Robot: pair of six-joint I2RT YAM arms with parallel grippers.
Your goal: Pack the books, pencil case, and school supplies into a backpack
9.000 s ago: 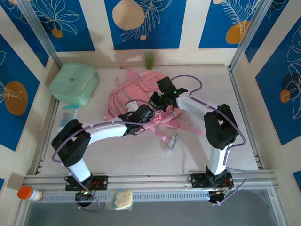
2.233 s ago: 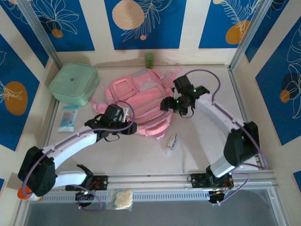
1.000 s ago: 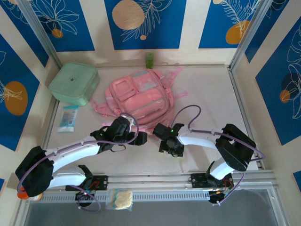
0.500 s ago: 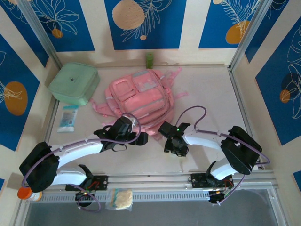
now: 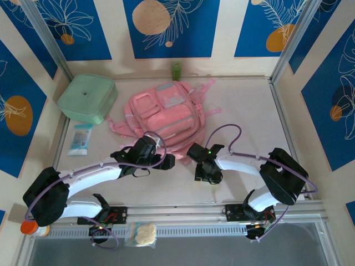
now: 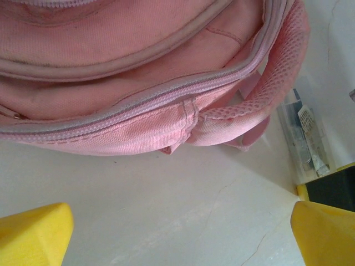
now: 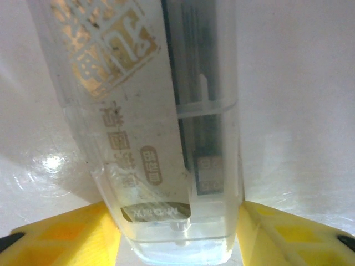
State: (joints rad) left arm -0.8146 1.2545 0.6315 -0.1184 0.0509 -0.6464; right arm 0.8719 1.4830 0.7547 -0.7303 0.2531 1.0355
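Left pincer (image 5: pixel 168 162) low over worktop (image 5: pixel 249 111); pink backpack (image 5: pixel 163 113) just beyond its tips. Right pincer (image 5: pixel 204 175) near, to its right, pointing down at worktop. Mint-green box (image 5: pixel 87 98) well beyond-left.

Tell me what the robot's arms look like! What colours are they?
Both arms have white tube links and chunky black joints. The left arm and right arm each carry a thin purple cable looping alongside. A small green light glows near the right wrist. The fingers are bright yellow.
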